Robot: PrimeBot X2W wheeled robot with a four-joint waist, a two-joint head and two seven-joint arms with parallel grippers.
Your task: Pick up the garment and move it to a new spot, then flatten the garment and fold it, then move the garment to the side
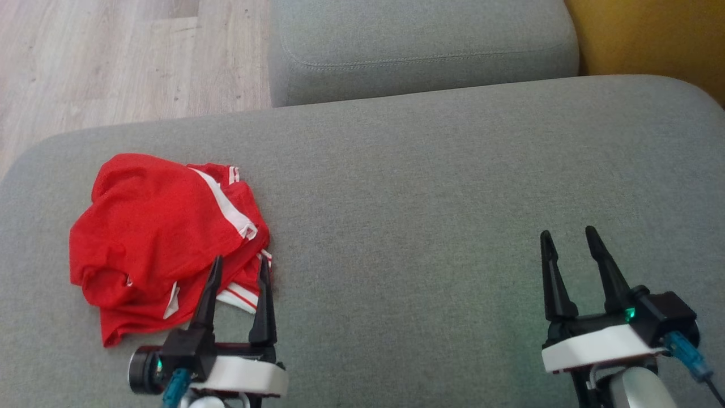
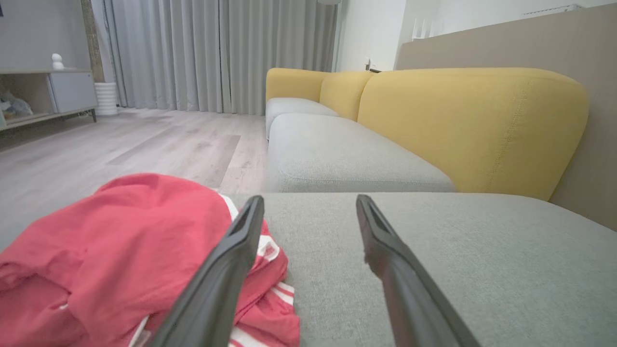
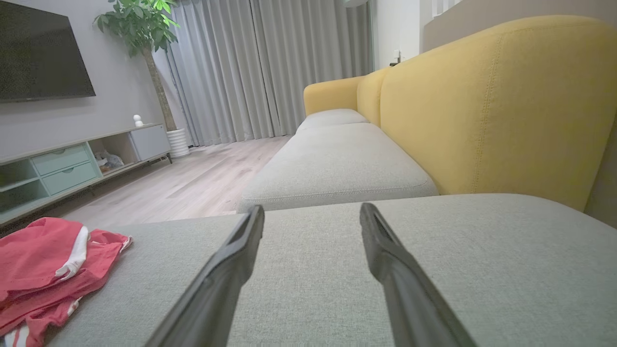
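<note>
Hovering jaws-apart at the near edge of the garment (image 1: 153, 226), left gripper (image 1: 240, 259) may pinch one layer only; right gripper (image 1: 568, 231), also apart, sits empty.

Garment (image 1: 164, 238) on L of cushion (image 1: 425, 198), floor (image 1: 113, 56) behind it

Up top, looks steeply down on the grey cushion (image 1: 430, 170) from the head. At both wrists, skims low and close along that cushion toward the yellow backrest (image 2: 462, 125). Catches the red garment (image 1: 153, 238) in all three, btw.
</note>
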